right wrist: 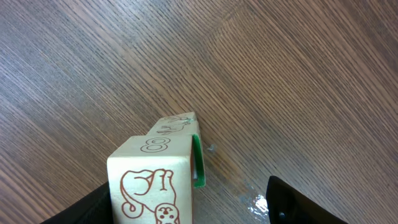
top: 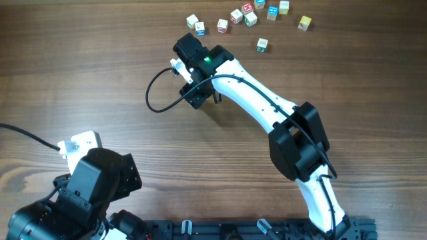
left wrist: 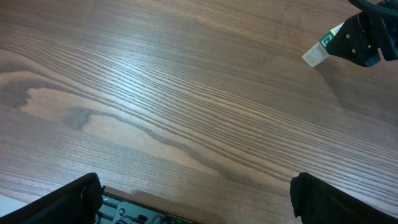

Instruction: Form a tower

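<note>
The tower (right wrist: 153,180) is two whitish letter cubes stacked. The top cube shows a brown monkey drawing and an 8. The lower cube (right wrist: 181,123) peeks out beyond it with a green edge. My right gripper (right wrist: 186,202) stands open around the tower: the top cube lies next to the left finger (right wrist: 87,208), and the right finger (right wrist: 298,202) is well apart from it. In the overhead view the right gripper (top: 197,93) hides the tower. The left wrist view shows one whitish cube with green marking (left wrist: 316,53) at the right gripper's tip. My left gripper (left wrist: 196,199) is open and holds nothing, high over the table's near left.
Several loose letter cubes lie along the far edge, among them one (top: 193,21) at the left, one (top: 262,45) nearer and one (top: 304,23) at the right. A black cable loop (top: 157,100) hangs left of the right gripper. The left arm (top: 100,180) sits at the near left corner.
</note>
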Robot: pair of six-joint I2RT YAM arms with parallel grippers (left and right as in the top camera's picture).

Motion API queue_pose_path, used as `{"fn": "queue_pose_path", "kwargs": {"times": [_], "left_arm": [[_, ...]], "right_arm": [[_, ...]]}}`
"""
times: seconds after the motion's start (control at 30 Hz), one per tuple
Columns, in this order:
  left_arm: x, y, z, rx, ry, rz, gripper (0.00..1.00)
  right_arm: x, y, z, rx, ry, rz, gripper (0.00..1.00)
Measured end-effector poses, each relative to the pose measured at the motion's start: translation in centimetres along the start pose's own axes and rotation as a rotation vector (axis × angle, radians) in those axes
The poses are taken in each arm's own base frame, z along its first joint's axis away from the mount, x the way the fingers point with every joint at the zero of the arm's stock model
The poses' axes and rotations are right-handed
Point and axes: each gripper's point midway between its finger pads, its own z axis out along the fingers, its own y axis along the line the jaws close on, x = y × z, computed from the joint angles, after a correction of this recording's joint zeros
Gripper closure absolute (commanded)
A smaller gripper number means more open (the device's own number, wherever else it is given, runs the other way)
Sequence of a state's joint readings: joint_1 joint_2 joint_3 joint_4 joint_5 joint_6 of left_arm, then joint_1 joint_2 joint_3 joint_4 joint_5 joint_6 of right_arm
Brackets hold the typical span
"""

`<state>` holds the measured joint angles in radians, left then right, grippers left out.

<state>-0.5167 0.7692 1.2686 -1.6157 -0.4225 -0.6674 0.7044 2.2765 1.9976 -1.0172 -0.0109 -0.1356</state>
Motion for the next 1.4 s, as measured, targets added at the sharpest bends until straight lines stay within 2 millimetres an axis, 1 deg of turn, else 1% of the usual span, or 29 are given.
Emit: {"fn": "queue_pose_path", "kwargs": {"times": [0.3, 1.4], "left_arm": [[0.00, 0.00, 0.00, 0.000, 0.000, 0.000, 0.00], [0.00, 0.00, 0.00, 0.000, 0.000, 0.000, 0.00]], "right_arm": [[0.01, -0.09, 0.00, 0.005, 0.001, 0.000, 0.30], [0.26, -0.56, -0.01, 0.033, 0.012, 0.019, 0.29]]}}
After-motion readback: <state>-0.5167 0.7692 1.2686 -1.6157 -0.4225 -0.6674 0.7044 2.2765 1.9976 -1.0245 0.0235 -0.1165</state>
